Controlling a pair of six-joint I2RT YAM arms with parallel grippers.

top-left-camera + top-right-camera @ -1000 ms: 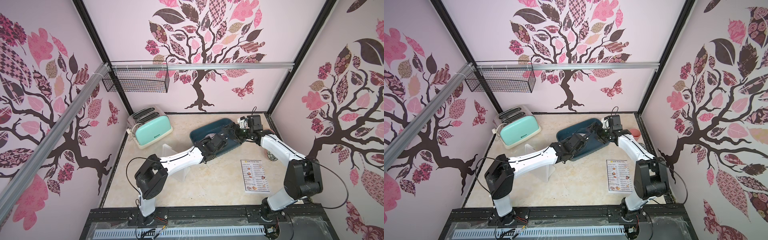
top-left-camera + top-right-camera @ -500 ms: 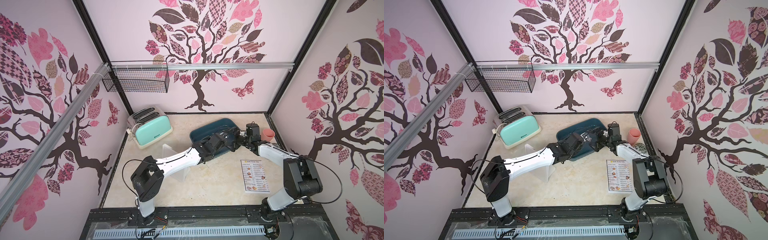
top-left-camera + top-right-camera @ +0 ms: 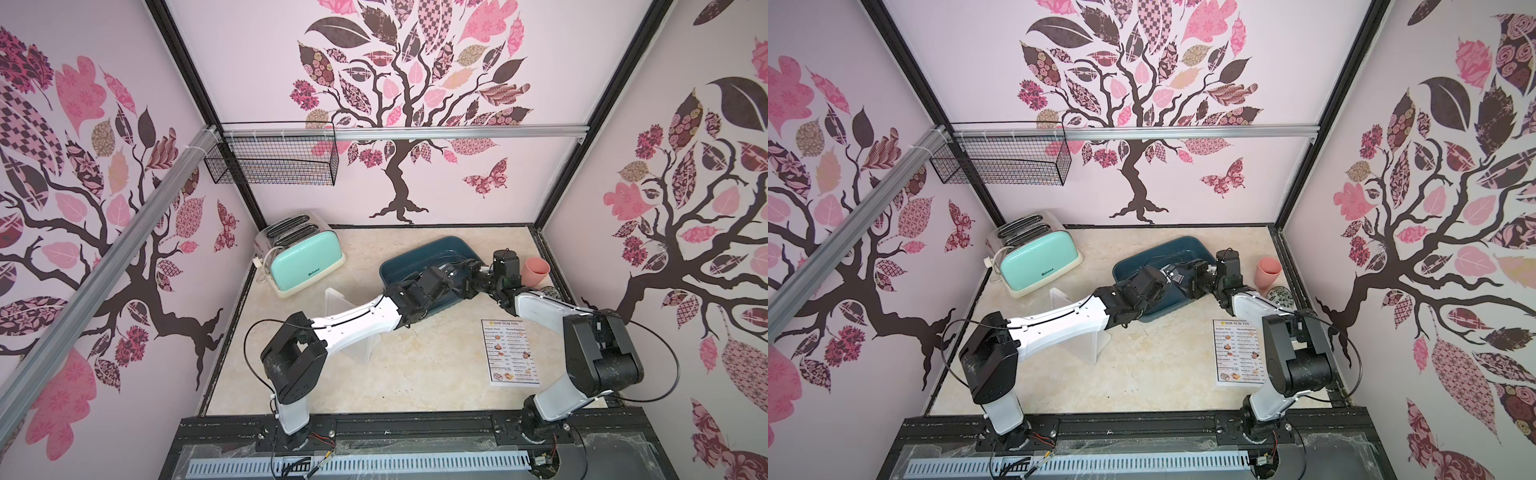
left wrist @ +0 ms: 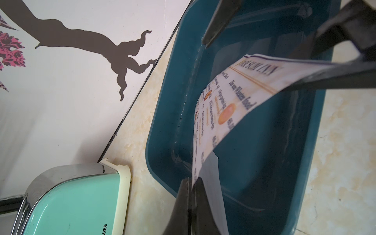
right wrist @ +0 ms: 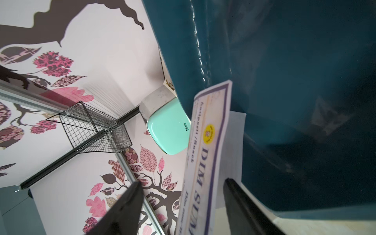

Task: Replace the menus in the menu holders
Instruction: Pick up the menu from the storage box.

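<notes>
While the left gripper (image 4: pixel 192 183) pinches one menu (image 4: pixel 227 105) over the teal tub (image 4: pixel 162 126), the right gripper (image 5: pixel 182 182) has swung down. Its jaws are narrowing around the header without touching it yet, probably for a handover. The second menu (image 3: pixel 510 353) lies on the desk (image 3: pixel 415 374).

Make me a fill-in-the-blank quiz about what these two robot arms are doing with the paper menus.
1. The left end effector pinches one ___ over the teal tub.
2. The right end effector straddles that menu with its jaws ___.
3. The second menu lies flat on the ___.
4. Its heading reads DIM SUM ___.

Missing words: menu, open, table, INN.
</notes>
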